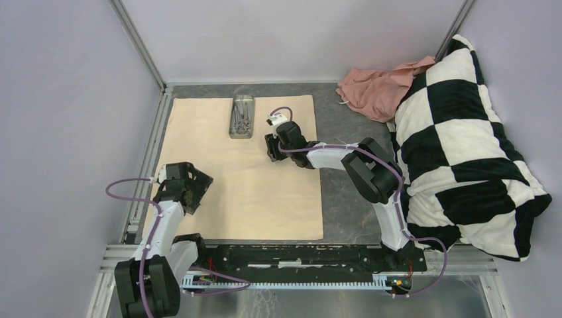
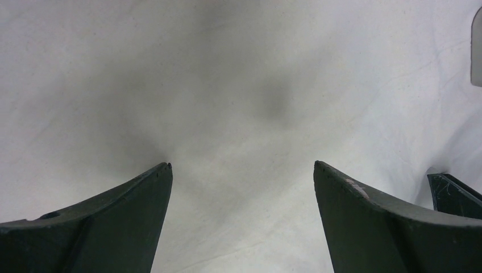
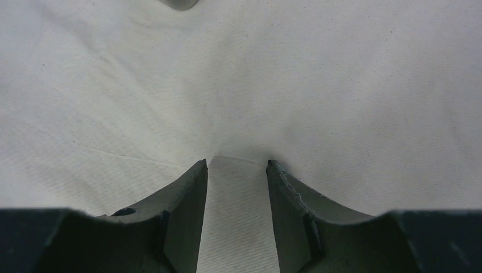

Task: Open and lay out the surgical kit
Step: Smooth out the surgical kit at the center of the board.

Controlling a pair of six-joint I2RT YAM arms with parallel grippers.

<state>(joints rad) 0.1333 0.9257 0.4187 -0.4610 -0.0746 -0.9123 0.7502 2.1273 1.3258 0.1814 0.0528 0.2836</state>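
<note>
2 claws are at the beige cloth wrap (image 1: 245,199), which lies spread flat on the bench (image 1: 351,192). The steel tray (image 1: 242,116) sits at the wrap's far edge with slim silver instruments (image 1: 242,121) inside. Just right of the tray and slightly nearer, the right claw (image 1: 272,147) stands partly apart, tips on the cloth, a small ridge raised between them. Well nearer than the tray and to its left, the left claw (image 1: 199,187) gapes wide over the wrap.

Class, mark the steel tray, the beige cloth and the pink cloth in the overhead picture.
steel tray (image 1: 242,134): top external view, on its near end rim.
beige cloth (image 1: 252,192): top external view, on its bare middle.
pink cloth (image 1: 371,89): top external view, on its crumpled middle.
</note>
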